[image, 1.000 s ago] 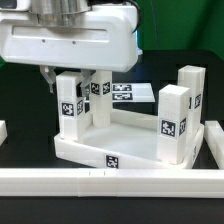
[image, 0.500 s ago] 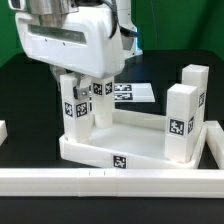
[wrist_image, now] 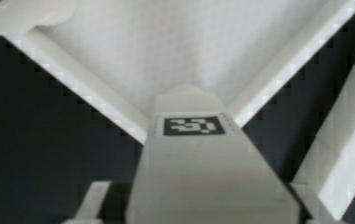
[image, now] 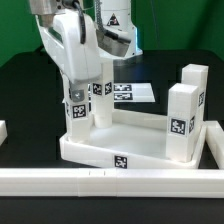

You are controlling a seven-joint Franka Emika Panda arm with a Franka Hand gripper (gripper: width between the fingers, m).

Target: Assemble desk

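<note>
4 white square legs stand upright on the desk's tabletop (image: pixel 120 150), which lies upside down on the black table (image: pixel 25 80), its rim pointing up. In the exterior view, the tabletop sits in the middle of the picture, with a tag on its near wall. 1 leg (image: pixel 76 108) rises at the near corner on the exterior view's left, and the robot's wrist hangs right over it. Another leg (image: pixel 101 95) stands just behind it at the far corner on that side. 2 more stand on the exterior view's right: a near one (image: pixel 180 120) and a far one (image: pixel 193 82). Each leg carries a black-and-white tag on its side.

The claw (image: pixel 76 92) is down over the top of the near left leg. From the wrist view, that leg fills the middle of the picture with a tag (wrist_image: pixel 195 125) on its face, and 2 fingers show, one on each side of it; the jaws look partly closed around the leg, though I cannot tell for sure whether the pads press on it.

Behind the tabletop lies the marker board (image: pixel 135 93), flat on the table. A long white rail (image: pixel 100 182) runs along the front of the scene, and another rail (image: pixel 214 140) stands just beside the tabletop on the exterior view's right. A small white piece (image: pixel 3 130) shows at the left edge.
</note>
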